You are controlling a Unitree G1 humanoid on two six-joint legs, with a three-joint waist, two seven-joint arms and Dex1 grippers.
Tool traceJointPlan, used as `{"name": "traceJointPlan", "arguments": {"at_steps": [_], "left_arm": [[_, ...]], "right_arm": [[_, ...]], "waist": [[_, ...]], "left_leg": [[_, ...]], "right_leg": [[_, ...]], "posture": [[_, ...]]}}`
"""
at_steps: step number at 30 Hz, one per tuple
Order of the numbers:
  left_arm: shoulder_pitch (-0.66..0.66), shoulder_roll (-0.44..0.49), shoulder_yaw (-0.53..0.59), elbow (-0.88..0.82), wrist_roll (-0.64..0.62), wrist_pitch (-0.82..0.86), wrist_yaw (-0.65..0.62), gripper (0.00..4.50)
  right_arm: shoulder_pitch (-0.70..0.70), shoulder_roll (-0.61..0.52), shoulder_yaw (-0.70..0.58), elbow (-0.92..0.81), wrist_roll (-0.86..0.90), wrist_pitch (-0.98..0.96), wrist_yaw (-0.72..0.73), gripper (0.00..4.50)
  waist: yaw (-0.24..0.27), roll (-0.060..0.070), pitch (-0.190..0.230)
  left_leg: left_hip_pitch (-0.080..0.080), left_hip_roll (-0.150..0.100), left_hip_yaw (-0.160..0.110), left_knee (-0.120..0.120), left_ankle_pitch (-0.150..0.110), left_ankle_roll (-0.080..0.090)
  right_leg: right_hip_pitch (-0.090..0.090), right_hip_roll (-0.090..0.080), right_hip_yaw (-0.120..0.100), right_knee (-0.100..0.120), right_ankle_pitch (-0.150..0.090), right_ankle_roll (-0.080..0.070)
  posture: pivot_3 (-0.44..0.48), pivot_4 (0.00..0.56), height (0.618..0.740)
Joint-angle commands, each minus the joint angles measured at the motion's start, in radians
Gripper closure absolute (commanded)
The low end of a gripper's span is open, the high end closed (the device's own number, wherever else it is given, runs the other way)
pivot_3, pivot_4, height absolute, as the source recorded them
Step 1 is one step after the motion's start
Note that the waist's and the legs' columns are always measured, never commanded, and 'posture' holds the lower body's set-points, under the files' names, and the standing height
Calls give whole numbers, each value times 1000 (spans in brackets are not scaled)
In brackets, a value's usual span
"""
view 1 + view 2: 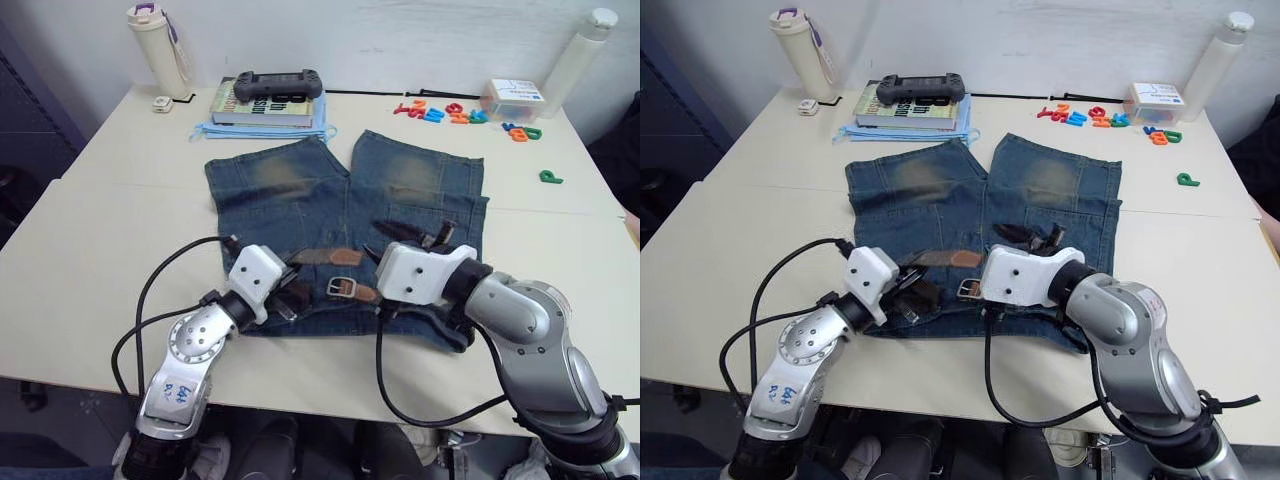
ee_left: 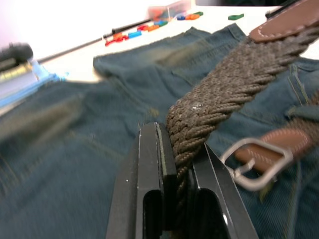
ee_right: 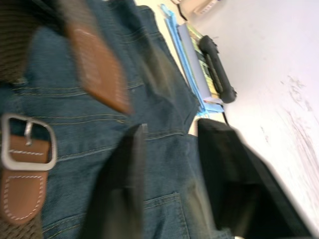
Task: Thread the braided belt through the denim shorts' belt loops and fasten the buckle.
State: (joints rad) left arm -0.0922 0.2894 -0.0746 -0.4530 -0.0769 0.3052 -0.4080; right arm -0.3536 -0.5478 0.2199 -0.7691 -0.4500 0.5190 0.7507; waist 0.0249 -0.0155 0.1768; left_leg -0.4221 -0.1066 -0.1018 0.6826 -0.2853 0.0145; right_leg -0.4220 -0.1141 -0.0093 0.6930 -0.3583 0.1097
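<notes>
The denim shorts (image 1: 340, 190) lie flat mid-table, legs pointing away and waistband nearest me. Across the waistband runs the braided belt (image 2: 224, 84), its tan tip (image 1: 342, 256) lying just beyond the silvery buckle (image 1: 343, 287). My left gripper (image 1: 290, 297) is shut on the brown braid a short way left of the buckle (image 2: 259, 162). Over the shorts' right half, my right gripper (image 1: 418, 235) hovers open with only denim showing between its fingers (image 3: 119, 189). I cannot make out the belt loops under the arms and belt.
At the back left stand a white bottle (image 1: 158, 45) and a book (image 1: 265, 105) with a black game controller (image 1: 278, 85) on it. Coloured plastic letters (image 1: 440, 112), a clear box (image 1: 515, 98) and another bottle (image 1: 580, 50) sit at the back right.
</notes>
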Motion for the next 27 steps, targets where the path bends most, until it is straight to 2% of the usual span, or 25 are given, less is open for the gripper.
{"name": "traceJointPlan", "arguments": {"at_steps": [1,5,10,18,27], "left_arm": [[11,-7,27,-13,-31,-11,6,4500],[7,-27,52,-13,-55,27,31,4500],[-10,-64,92,-8,-91,92,73,4500],[-29,-73,125,-20,-128,152,101,4500],[-41,-67,124,-38,-139,176,107,4500]], "right_arm": [[-11,22,-50,-67,27,50,-12,649],[36,-1,-63,-90,62,106,23,649],[131,-23,23,-110,76,132,44,649],[196,-47,157,-41,-28,88,-19,649],[221,-14,215,27,-122,79,-84,649]], "waist": [[1,0,0],[1,0,0],[-2,0,0],[-1,0,0],[-1,0,0]], "left_leg": [[0,0,0,0,0,0],[0,0,0,0,0,0],[0,0,0,0,0,0],[0,0,1,0,1,-1],[0,0,1,0,1,-1]], "right_leg": [[0,0,0,0,0,0],[0,0,0,0,0,0],[0,0,0,0,0,0],[-2,0,2,3,0,0],[-2,0,2,3,0,0]], "posture": [[0,150,667],[0,150,667],[0,150,667],[0,150,667],[0,150,667]]}}
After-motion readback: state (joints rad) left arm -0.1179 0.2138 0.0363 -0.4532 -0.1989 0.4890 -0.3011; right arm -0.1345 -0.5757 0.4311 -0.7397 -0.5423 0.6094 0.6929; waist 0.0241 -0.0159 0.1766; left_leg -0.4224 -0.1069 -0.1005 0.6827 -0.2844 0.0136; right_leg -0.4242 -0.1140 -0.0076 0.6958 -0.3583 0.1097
